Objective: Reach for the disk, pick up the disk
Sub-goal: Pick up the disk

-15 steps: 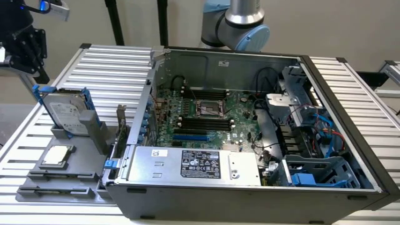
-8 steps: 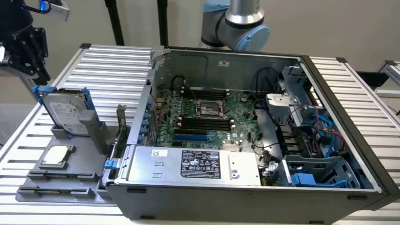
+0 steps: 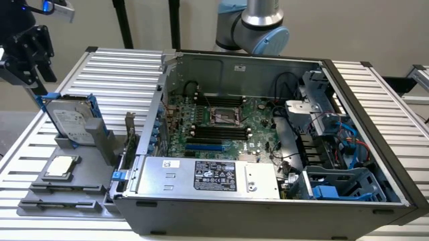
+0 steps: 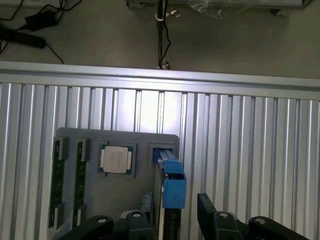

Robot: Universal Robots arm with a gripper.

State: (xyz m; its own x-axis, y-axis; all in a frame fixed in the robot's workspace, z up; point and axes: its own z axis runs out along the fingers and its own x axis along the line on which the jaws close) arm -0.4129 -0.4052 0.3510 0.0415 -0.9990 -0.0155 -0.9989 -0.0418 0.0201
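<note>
The disk [image 3: 69, 119] stands upright in a grey holder [image 3: 100, 138] at the exterior view's left. It is a silver-grey drive with a white label and a bright blue frame. In the wrist view I see the disk [image 4: 172, 182] edge-on, its blue frame toward the camera. My black gripper [image 3: 32, 75] hangs above the disk and a little further toward the exterior view's left, apart from it. The gripper [image 4: 172, 216] is open, and its two dark fingers [image 4: 212, 215] stand on either side of the disk's edge line. Nothing is held.
A small square silver chip [image 4: 116, 160] lies on the grey tray [image 4: 70, 137] beside the disk's holder. An open computer case [image 3: 268, 140] with a silver power supply box [image 3: 208, 175] stands at the exterior view's right of the holder. Everything rests on a slatted metal table [image 3: 114, 65].
</note>
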